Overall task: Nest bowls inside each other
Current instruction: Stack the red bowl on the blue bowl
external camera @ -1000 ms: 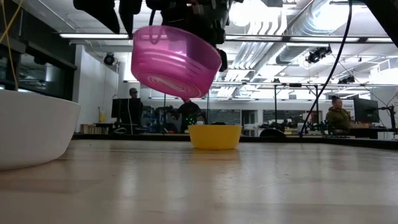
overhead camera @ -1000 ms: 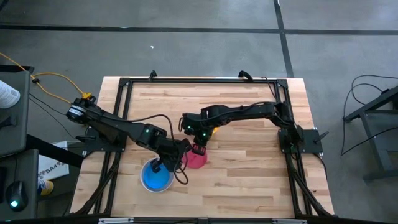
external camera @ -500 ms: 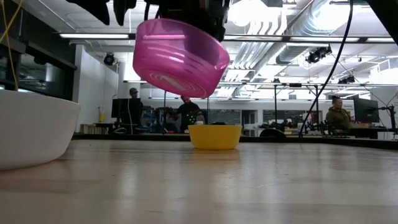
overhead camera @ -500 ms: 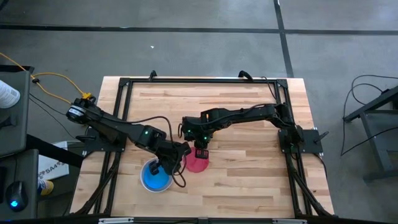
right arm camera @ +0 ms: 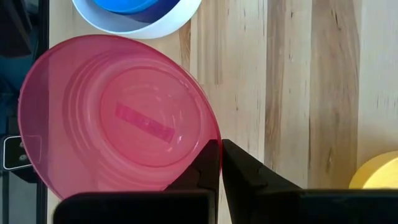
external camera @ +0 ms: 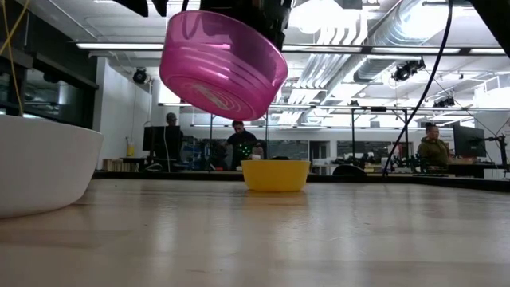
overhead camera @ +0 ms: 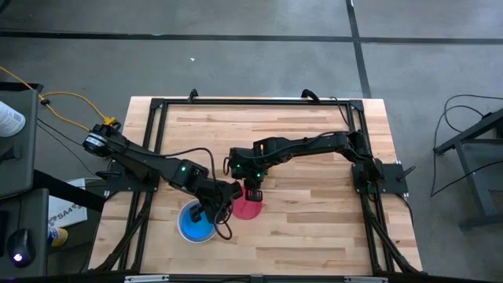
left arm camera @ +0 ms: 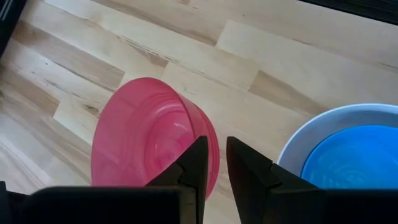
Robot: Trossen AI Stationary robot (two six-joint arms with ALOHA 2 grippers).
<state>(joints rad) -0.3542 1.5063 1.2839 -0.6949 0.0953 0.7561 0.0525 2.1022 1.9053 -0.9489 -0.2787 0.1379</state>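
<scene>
High view: we are looking down on the wooden table (overhead camera: pixel 314 149), where both arms are meeting near the front edge, left of centre. The right gripper (overhead camera: pixel 251 191) is pinching the rim of the pink-red bowl (overhead camera: pixel 246 207), its two fingers pressed together on the thin wall, as the right wrist view confirms. The low view shows that this bowl (external camera: pixel 222 64) is hanging clear of the tabletop and tilting, not resting on anything.

The left gripper (overhead camera: pixel 214 213) is hovering just beside the pink-red bowl, over the edge of the white bowl (overhead camera: pixel 185 233). In the left wrist view its fingers (left arm camera: pixel 254 176) are standing slightly apart with nothing between them; we are reading it as empty.

We are judging the task as partly done. The blue bowl (overhead camera: pixel 196 226) is already sitting inside the white bowl, so one nesting is complete. The pink-red bowl is in transit, close to that stack but not yet above its centre. The yellow bowl (external camera: pixel 275 174) is standing alone farther back on the table, mostly hidden under the right arm in the high view, and is not yet nested. We are not finding a purple bowl in any view, so we cannot tell where it is.

The yellow and the pink-red bowls remain to be nested.
</scene>
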